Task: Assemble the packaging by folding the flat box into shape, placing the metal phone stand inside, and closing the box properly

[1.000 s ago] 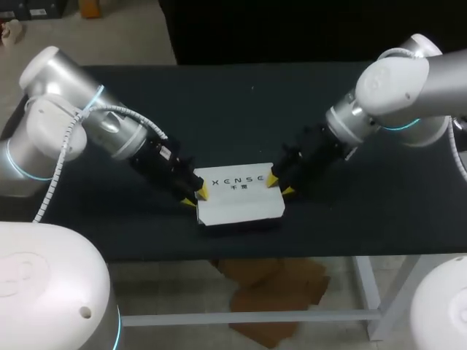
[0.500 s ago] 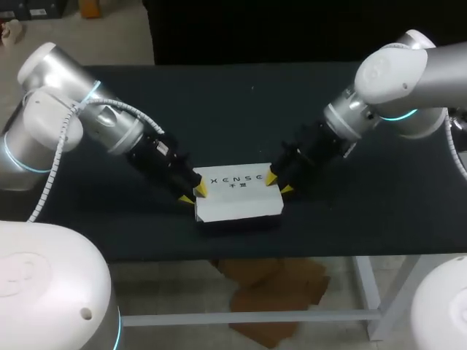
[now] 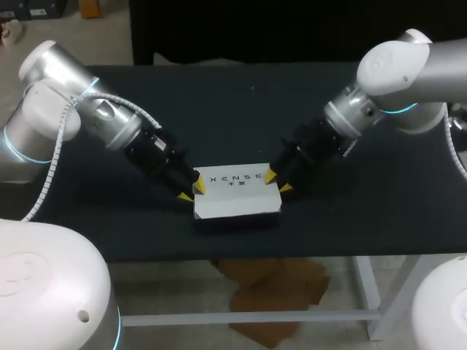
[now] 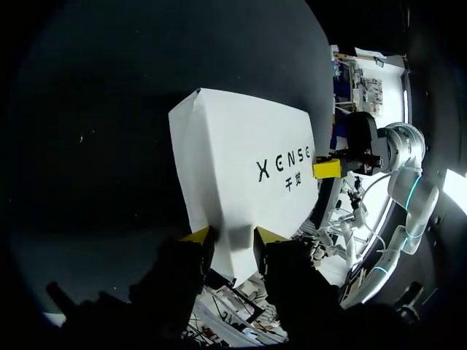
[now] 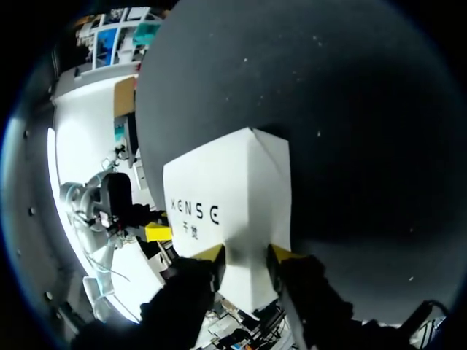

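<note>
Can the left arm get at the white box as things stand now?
Probably yes. The left hand is right at the left end of the white box, with nothing between them. The right hand is at the opposite end, out of its way.

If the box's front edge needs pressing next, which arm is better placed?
Left, slightly, I judge: the left gripper sits at the white box's left end nearer the front edge; the right gripper sits further back at the right end.

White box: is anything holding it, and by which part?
The left gripper pinches the white box at its left end, and the right gripper pinches its right end, each end caught between the two fingers.
</note>
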